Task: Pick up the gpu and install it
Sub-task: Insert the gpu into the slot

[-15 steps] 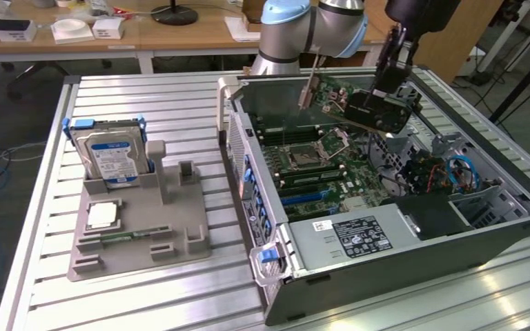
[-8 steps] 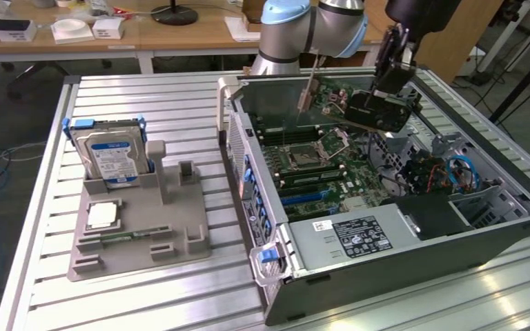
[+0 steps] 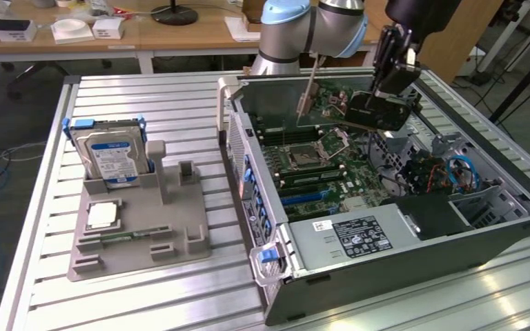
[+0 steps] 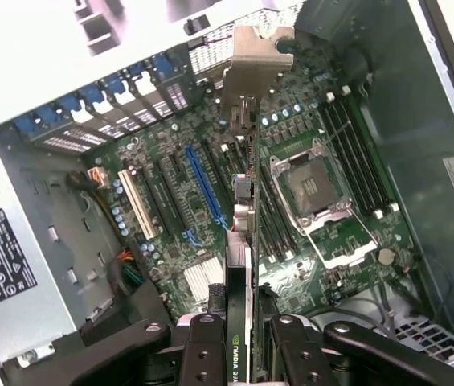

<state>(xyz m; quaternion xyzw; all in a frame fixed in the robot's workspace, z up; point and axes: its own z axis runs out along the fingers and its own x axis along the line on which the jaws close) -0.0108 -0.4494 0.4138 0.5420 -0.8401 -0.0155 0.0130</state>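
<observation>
One robot arm, one gripper, one gpu, one open computer case, one motherboard, one CPU socket, one power supply, one hard drive, one grey holder

Open motherboard below gpu, cables aside

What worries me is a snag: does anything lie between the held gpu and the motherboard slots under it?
Nothing visible does. The gripper holds the gpu edge-down above the motherboard, whose expansion slots lie bare; the wires sit off to the side near the power supply.
</observation>
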